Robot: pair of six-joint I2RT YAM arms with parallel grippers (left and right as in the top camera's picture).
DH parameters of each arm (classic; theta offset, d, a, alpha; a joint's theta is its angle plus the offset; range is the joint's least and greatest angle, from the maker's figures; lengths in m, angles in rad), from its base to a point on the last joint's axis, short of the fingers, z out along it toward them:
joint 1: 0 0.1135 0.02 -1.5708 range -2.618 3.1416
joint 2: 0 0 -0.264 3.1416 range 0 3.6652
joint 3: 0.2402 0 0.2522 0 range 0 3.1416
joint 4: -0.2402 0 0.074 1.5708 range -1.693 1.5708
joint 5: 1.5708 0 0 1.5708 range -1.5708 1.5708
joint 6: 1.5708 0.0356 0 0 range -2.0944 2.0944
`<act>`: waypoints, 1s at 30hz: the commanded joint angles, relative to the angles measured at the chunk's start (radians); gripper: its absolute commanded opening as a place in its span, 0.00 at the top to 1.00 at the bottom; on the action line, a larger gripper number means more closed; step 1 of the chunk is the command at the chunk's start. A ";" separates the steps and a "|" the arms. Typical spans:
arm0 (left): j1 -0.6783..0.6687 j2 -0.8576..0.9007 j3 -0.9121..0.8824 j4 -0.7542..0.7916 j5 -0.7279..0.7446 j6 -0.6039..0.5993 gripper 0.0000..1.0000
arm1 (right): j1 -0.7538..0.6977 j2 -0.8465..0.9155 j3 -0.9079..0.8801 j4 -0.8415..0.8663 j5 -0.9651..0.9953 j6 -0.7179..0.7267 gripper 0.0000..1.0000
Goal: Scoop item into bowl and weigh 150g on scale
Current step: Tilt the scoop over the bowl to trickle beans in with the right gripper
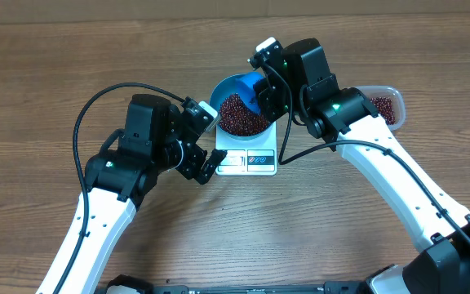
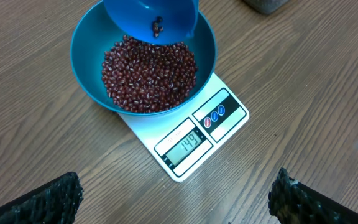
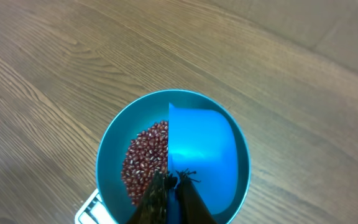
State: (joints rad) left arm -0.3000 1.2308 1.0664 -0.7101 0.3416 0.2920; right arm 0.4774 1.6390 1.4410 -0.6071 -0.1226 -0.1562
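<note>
overhead: round teal-blue bowl [image 1: 221,91] sits on the small flat white square scale [image 1: 247,161] on the wooden worktop [image 1: 55,65], holding a heap of dark red-brown beans [image 1: 241,116]. right gripper [image 1: 260,92] is over the bowl with a bright blue plastic scoop [image 1: 251,84]. clear plastic tub [image 1: 386,104] with beans lies partly under the right arm. left gripper [image 1: 209,145] just beside the scale, spread wide, empty.
left wrist: scoop tilted above the bowl, a few beans in it. display [image 2: 185,144] reads 149.
right wrist: gripper pressed together, pinching the scoop handle.

Overhead looks straight down; both wrist cameras look closely down on the bowl [image 2: 87,50].
</note>
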 commanded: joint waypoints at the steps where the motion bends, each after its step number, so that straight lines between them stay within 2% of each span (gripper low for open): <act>1: 0.004 0.006 -0.010 0.003 0.018 0.015 0.00 | -0.004 -0.011 0.018 -0.003 -0.002 0.137 0.96; 7: 0.004 0.006 -0.010 0.003 0.018 0.015 0.01 | -0.004 -0.012 0.018 -0.003 -0.009 0.229 0.96; 30: 0.004 0.006 -0.010 0.003 0.018 0.015 0.01 | -0.004 -0.012 0.019 0.001 -0.008 0.227 0.96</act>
State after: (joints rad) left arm -0.3000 1.2308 1.0664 -0.7101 0.3412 0.2920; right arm 0.4774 1.6390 1.4410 -0.6144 -0.1265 0.0605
